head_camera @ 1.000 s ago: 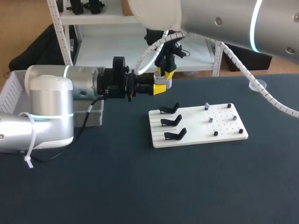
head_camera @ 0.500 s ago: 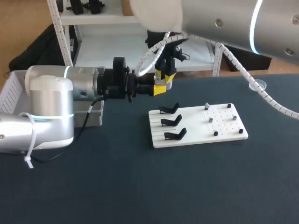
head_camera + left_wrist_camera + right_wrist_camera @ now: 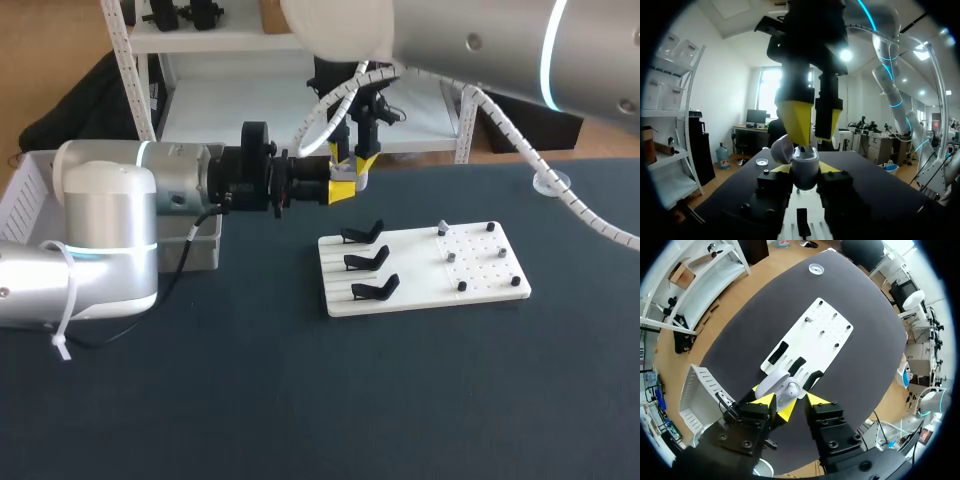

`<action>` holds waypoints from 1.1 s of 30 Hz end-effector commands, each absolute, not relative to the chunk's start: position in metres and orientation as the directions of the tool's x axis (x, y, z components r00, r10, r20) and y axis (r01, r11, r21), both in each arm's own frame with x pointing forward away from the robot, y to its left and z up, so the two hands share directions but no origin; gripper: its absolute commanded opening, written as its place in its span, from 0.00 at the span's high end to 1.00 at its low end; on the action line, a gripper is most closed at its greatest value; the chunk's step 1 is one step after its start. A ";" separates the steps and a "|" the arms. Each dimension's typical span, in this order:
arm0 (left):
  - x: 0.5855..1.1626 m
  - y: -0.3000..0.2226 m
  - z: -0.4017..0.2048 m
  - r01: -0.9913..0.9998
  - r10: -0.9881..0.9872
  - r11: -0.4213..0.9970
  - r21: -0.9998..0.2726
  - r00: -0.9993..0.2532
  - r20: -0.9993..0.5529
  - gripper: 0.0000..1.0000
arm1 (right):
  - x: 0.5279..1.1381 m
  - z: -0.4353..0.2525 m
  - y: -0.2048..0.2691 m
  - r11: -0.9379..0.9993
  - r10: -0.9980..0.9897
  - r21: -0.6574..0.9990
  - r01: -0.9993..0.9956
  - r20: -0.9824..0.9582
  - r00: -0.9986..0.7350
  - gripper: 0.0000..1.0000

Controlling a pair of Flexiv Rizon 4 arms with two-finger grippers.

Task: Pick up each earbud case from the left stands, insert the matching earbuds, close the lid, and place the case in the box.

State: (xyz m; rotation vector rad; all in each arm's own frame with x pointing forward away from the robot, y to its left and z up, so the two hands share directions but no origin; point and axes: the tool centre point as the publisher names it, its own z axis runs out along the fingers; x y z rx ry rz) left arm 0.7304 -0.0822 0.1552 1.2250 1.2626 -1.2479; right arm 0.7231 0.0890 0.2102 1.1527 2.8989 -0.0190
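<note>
Three stands [image 3: 366,260] stood empty; left pincer [image 3: 804,172] clamped an open earbud case [image 3: 805,162] just under right pincer [image 3: 812,136], its grip unclear; closing and boxing not yet done.

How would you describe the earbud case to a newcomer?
Find the white board on the dark table; behind it, the left arm's end effector is held in the air. The earbud case sits clamped between its yellow tips: small, pale, rounded, lid flipped open, unlike the black stands on the board.

White earbud case [image 3: 805,167], black stands [image 3: 366,260], dark blue table [image 3: 300,400].
</note>
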 end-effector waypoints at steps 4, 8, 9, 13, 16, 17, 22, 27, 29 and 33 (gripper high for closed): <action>0.729 -0.082 0.155 0.998 0.033 -0.017 -0.052 -0.052 -0.998 1.00 | 0.685 0.227 0.061 0.858 0.486 0.226 0.461 -0.070 -0.871 0.62; 0.729 -0.082 0.155 0.998 0.033 -0.017 -0.052 -0.052 -0.998 1.00 | 0.679 0.233 0.053 0.910 0.324 0.288 0.298 -0.047 -0.945 0.50; 0.729 -0.082 0.155 0.998 0.033 -0.017 -0.052 -0.052 -0.998 1.00 | 0.677 0.233 0.050 0.922 0.274 0.296 0.250 -0.044 -0.961 0.35; 0.729 -0.082 0.155 0.998 0.033 -0.017 -0.052 -0.052 -0.998 1.00 | 0.671 0.232 0.038 0.955 0.148 0.269 0.126 -0.060 -0.987 0.00; 0.729 -0.082 0.155 0.998 0.033 -0.017 -0.052 -0.052 -0.998 1.00 | 0.670 0.227 0.031 0.977 0.135 0.185 0.110 -0.125 -0.983 0.00; 0.729 -0.082 0.155 0.998 0.033 -0.017 -0.052 -0.052 -0.998 1.00 | 0.670 0.227 0.031 0.977 0.135 0.185 0.110 -0.125 -0.983 0.00; 0.729 -0.082 0.155 0.998 0.033 -0.017 -0.052 -0.052 -0.998 1.00 | 0.670 0.227 0.031 0.977 0.135 0.185 0.110 -0.125 -0.983 0.00; 0.729 -0.082 0.155 0.998 0.033 -0.017 -0.052 -0.052 -0.998 1.00 | 0.670 0.227 0.031 0.977 0.135 0.185 0.110 -0.125 -0.983 0.00; 0.729 -0.082 0.155 0.998 0.033 -0.017 -0.052 -0.052 -0.998 1.00 | 0.670 0.227 0.031 0.977 0.135 0.185 0.110 -0.125 -0.983 0.00; 0.729 -0.082 0.155 0.998 0.033 -0.017 -0.052 -0.052 -0.998 1.00 | 0.673 0.215 0.017 0.974 0.146 0.192 0.123 -0.109 -0.983 0.00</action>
